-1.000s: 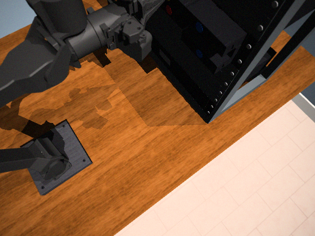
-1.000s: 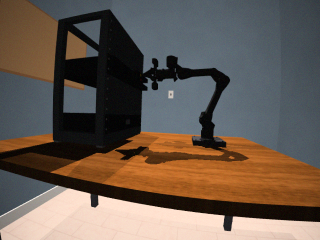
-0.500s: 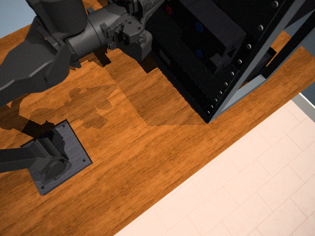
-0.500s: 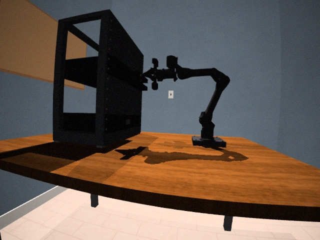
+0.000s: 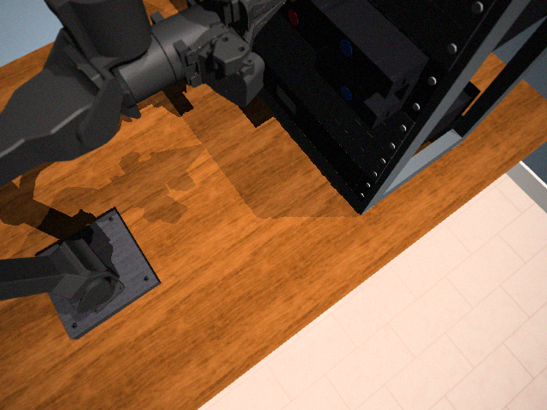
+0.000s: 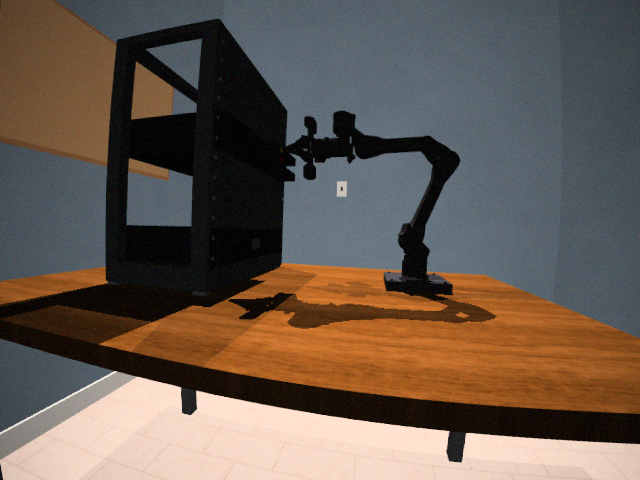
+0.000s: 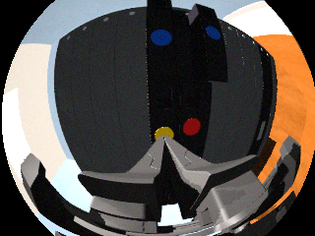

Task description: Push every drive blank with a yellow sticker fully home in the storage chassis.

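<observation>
The black rack point(image 5: 441, 95) point(image 6: 206, 155) stands on the wooden table point(image 5: 265, 273) point(image 6: 413, 351). In the wrist view, four drive blanks stand out of the chassis front: one with a yellow sticker point(image 7: 164, 133), one with a red sticker point(image 7: 192, 126) point(image 5: 292, 16) beside it, and two with blue stickers point(image 7: 160, 37) point(image 7: 213, 31) point(image 5: 346, 47) point(image 5: 345, 93). My gripper point(image 7: 163, 140) point(image 6: 286, 149) is shut and empty. Its closed fingertips are at the face of the yellow-stickered blank, just below the sticker. In the top view the fingertips and the yellow sticker are past the picture's top edge.
The arm's base plate point(image 5: 132, 260) point(image 6: 416, 283) is bolted to the table, well away from the rack's front. The table edge drops to a tiled floor point(image 5: 441, 308). A wall outlet point(image 6: 341, 188) shows behind the arm.
</observation>
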Available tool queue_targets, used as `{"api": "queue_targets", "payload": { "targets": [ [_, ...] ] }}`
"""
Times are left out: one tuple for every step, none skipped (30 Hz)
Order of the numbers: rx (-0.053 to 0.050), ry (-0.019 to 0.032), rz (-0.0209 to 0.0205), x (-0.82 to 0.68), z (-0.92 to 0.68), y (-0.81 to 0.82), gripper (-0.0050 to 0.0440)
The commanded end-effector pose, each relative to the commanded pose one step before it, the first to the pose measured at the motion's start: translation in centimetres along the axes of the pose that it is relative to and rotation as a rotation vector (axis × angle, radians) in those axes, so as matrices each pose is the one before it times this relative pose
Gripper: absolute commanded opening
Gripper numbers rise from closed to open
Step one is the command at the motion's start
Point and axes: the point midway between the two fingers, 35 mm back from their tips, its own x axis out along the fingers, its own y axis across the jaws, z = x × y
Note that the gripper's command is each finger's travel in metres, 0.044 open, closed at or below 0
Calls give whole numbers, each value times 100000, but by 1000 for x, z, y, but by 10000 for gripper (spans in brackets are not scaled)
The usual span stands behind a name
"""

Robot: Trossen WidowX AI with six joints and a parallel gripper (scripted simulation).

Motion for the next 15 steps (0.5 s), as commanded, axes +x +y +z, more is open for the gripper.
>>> {"api": "queue_targets", "payload": {
  "targets": [
    [448, 184, 2098, -308, 34, 907, 0],
    [0, 0, 0, 65, 1, 0, 0],
    [0, 0, 0, 133, 1, -1, 0],
    [0, 0, 0, 187, 2, -2, 0],
    [0, 0, 0, 207, 2, -2, 0],
    [0, 0, 0, 187, 2, -2, 0],
    [0, 0, 0, 134, 1, -2, 0],
    [0, 0, 0, 65, 1, -1, 0],
    [0, 0, 0, 12, 0, 0, 0],
    [0, 0, 0, 0, 0, 0, 0],
    [0, 0, 0, 0, 0, 0, 0],
    [0, 0, 0, 0, 0, 0, 0],
    [0, 0, 0, 0, 0, 0, 0],
    [0, 0, 0, 0, 0, 0, 0],
    [0, 0, 0, 0, 0, 0, 0]
  ]
}}
